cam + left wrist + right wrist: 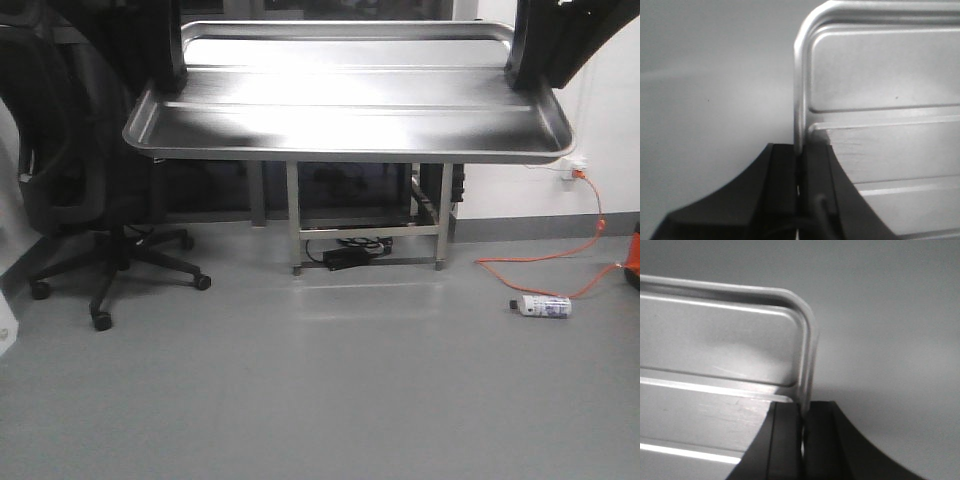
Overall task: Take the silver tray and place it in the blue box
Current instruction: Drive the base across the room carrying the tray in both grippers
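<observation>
Left wrist-mounted view: one end rim of the silver tray [880, 75] was pinched by the left hand [800, 157], the other by the right hand [803, 415], for a level lift.

The place looks like a lab or workroom. A black office chair [85, 190] on wheels stands on a bare grey floor [300, 400] beside a metal table frame [368, 228]. A power brick [345, 257] lies underneath it. An orange extension cord [555, 259] trails from a wall socket [573, 171], and a bottle [541, 306] lies on the floor.
</observation>
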You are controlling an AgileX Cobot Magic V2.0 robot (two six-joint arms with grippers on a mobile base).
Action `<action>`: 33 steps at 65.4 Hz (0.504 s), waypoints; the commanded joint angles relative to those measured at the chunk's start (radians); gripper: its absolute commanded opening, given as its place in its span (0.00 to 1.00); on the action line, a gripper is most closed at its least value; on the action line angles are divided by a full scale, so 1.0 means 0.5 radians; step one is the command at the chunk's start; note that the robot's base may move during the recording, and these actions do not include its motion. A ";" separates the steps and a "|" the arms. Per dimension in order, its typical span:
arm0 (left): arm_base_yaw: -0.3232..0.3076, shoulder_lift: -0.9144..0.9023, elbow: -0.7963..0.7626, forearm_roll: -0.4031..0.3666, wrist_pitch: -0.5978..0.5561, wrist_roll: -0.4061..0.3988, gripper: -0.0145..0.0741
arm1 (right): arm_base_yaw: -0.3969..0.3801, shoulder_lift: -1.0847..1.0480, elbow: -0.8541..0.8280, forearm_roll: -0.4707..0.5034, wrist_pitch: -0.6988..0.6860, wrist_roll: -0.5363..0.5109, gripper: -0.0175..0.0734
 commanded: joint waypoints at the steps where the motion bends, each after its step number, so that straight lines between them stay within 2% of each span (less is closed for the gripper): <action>1: 0.002 -0.077 -0.063 0.095 0.033 0.023 0.05 | -0.019 -0.081 -0.062 -0.122 -0.058 -0.038 0.25; 33: 0.002 -0.077 -0.063 0.095 0.033 0.023 0.05 | -0.019 -0.081 -0.062 -0.122 -0.058 -0.038 0.25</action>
